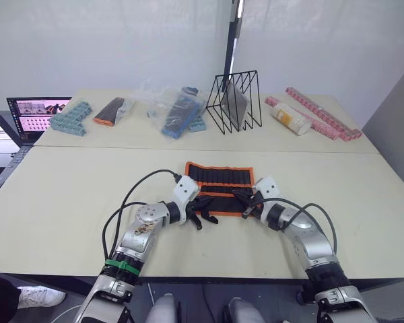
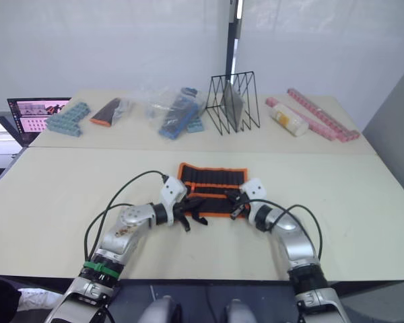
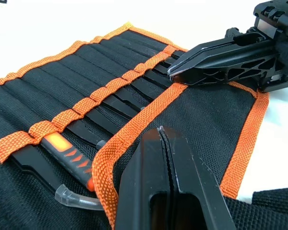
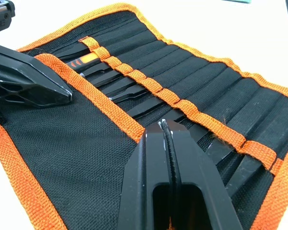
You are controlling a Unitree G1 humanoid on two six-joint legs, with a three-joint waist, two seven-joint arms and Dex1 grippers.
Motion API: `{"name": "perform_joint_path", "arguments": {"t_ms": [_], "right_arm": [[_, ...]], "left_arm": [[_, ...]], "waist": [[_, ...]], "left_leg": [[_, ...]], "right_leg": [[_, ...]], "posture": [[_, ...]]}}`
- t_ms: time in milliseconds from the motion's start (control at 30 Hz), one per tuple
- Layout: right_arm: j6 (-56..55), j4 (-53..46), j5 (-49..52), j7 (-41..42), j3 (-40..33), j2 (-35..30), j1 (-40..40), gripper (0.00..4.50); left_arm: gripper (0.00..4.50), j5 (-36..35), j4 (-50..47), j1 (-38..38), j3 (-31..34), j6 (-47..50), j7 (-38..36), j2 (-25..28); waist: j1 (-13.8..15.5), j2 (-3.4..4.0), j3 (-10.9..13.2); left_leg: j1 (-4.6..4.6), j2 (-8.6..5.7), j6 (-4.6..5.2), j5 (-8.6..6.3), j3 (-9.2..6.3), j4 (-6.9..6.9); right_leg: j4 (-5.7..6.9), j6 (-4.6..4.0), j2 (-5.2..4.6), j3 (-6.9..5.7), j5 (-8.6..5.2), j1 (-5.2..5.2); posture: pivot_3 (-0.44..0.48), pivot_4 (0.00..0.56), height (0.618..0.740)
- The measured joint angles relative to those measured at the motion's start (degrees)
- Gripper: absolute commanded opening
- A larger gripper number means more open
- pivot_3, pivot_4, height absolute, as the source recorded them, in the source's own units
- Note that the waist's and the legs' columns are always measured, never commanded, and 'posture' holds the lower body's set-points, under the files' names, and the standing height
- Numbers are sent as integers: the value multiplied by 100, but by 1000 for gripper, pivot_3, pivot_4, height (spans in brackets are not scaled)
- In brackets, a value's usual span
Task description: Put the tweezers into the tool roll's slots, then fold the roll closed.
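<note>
lying flat on table (image 1: 67,182), tool roll (image 1: 219,176) open – tweezers (image 3: 117,103) tucked in slots (image 4: 201,79). left gripper (image 1: 200,210) closed, empty, at roll's near-left edge; right gripper (image 1: 245,203) closed, empty, at near-right edge – both over roll's near flap.

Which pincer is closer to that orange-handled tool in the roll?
Left. The left pincer sits at the roll's end holding the orange-handled tool; the right pincer is at the opposite end.

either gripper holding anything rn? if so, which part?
Both appear shut on nothing: left gripper and right gripper are each just above the tool roll's near flap, one toward each end.
</note>
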Motion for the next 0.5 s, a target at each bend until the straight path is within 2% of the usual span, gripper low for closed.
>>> {"name": "perform_joint_path", "arguments": {"t_ms": [167, 300, 500], "right_arm": [[-67, -463, 588, 319, -415, 90, 233, 13], [34, -1006, 568, 667, -85, 56, 439, 13], [245, -856, -27, 368, 337, 50, 542, 13]], "left_arm": [[9, -61, -57, 99, 14, -132, -122, 14], [9, -81, -59, 117, 14, -147, -134, -32], [9, -72, -52, 117, -4, -185, -156, -64]], "waist": [[-15, 2, 0], [-40, 3, 0], [-19, 2, 0]], "left_leg": [[-16, 2, 0, 0, 2, -6], [-14, 2, 0, 0, 2, -13], [-15, -1, 0, 0, 4, -13]], "right_leg": [[3, 0, 1, 7, 0, -22], [1, 0, 1, 8, 0, -23], [-2, 0, 0, 8, 0, -24]], "posture": [[0, 150, 685], [0, 150, 685], [0, 150, 685]]}}
